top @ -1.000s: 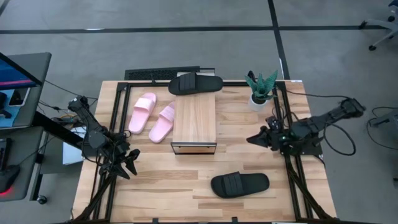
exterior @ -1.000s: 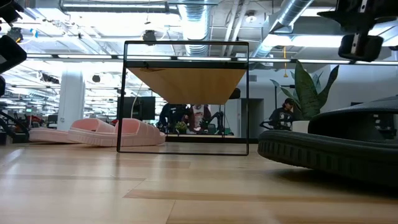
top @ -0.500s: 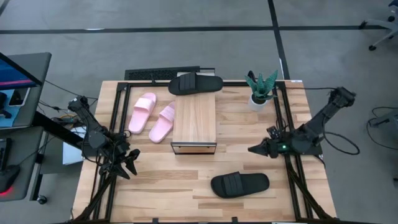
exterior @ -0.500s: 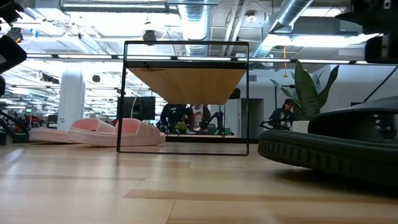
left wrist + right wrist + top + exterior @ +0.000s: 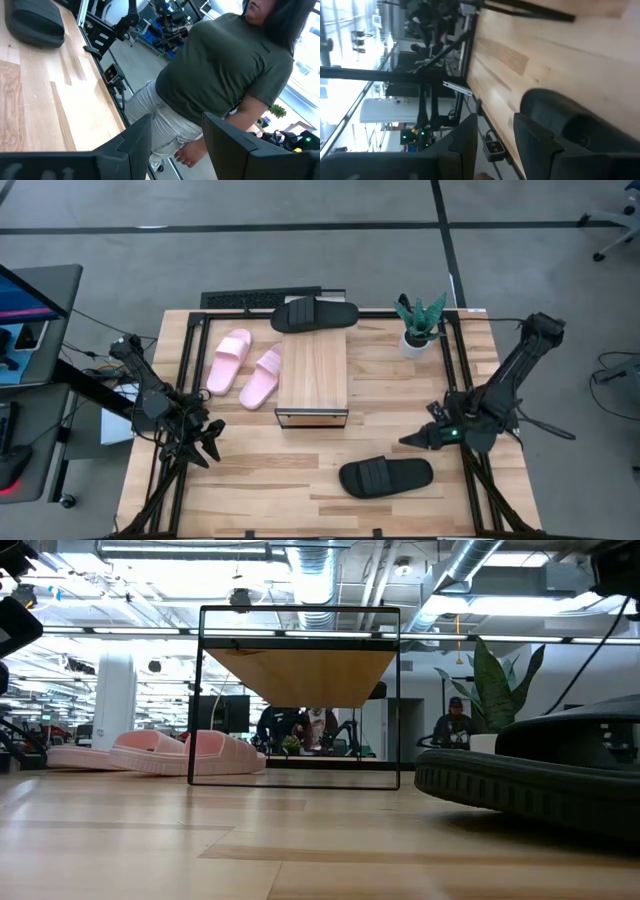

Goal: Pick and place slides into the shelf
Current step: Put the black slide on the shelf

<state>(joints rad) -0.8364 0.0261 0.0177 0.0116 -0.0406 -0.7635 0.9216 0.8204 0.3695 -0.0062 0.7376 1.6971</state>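
Observation:
The shelf (image 5: 312, 375) stands mid-table on its dark frame, its wood plank on top. Two pink slides (image 5: 245, 367) lie sole-down to its left. One black slide (image 5: 315, 314) lies on top of the shelf, across its far end. The other black slide (image 5: 385, 476) lies sole-down near the front edge and fills the low view's right (image 5: 540, 780). My right gripper (image 5: 412, 440) hangs open just above and to the right of this slide (image 5: 560, 120), touching nothing. My left gripper (image 5: 205, 440) waits open at the table's left side.
A potted plant (image 5: 420, 325) stands at the far right of the table. A dark flat bar (image 5: 240, 300) lies beyond the far edge. A person (image 5: 225, 75) stands beside the table in the left wrist view. Bare wood lies between the shelf and the near black slide.
My right gripper has swung from the table's right side toward the near edge and sunk lower, rolling as it went. It now points at the near black slide. The slides and the shelf have stayed in place.

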